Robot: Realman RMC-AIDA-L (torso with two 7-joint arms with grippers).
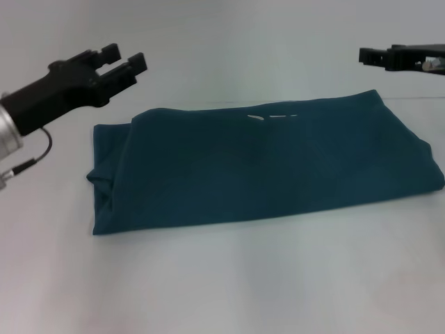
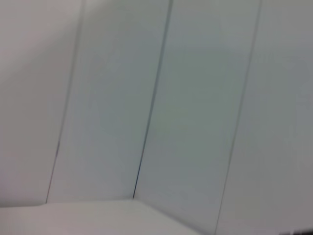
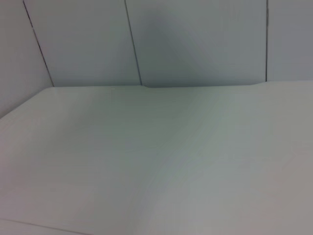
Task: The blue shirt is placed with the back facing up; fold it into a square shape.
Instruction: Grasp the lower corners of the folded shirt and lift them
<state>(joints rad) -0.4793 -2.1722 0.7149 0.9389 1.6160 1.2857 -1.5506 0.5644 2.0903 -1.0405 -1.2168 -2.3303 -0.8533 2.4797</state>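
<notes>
**Lying folded: blue shirt on the white table, both grippers raised clear**

Lying across the middle of the white table (image 1: 222,292) as a long folded band, the blue shirt (image 1: 264,163), running from near the left side almost to the right edge of the head view. Showing a slim sliver of white print (image 1: 272,116) at its far edge, near the middle. Bunching into soft overlapping folds at its left end, with the near hem running fairly straight and the right end tapering to a rounded corner.

Hovering above and beyond the shirt's left end, the left gripper (image 1: 125,61), black, its two fingers parted with a plain gap between them and gripping nothing. Trailing a thin cable below its silver wrist at the left edge.

Hanging high at the far right, the right gripper (image 1: 372,57), black, apart from the cloth and carrying nothing; finger spacing not readable from this angle.

Showing only pale wall panels (image 2: 195,98) with dark seams in the left wrist view, and bare tabletop meeting the panelled wall in the right wrist view.
</notes>
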